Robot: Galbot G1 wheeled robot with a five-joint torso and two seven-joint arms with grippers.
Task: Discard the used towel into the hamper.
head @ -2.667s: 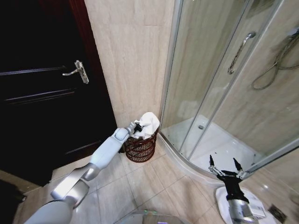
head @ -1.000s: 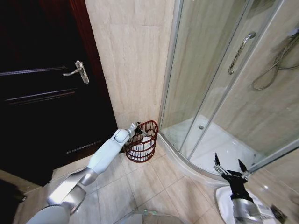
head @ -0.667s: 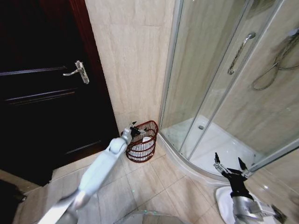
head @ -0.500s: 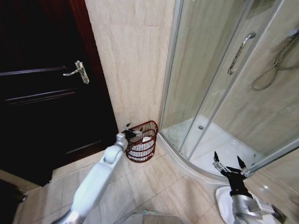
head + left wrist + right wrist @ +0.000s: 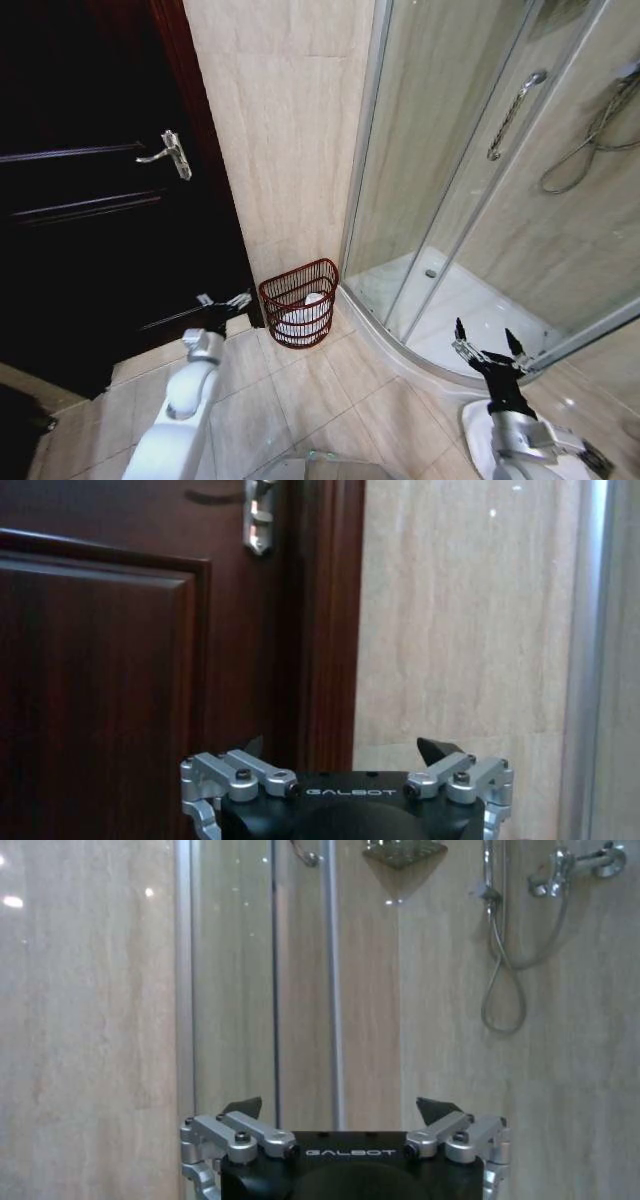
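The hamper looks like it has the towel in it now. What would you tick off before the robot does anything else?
1. Towel inside the hamper: ok, white cloth lies low in it, nothing over the rim.
2. Hamper upright on the floor by the wall: ok.
3. Left gripper empty: ok, fingers open, nothing between them.
4. Left gripper clear of the hamper: ok, it is beside it, in front of the door, not touching.
5. Right gripper idle: ok, open and empty, low by the shower.
6. Floor around the hamper free of dropped cloth: ok on the tiles in view; behind the hamper, cannot tell.
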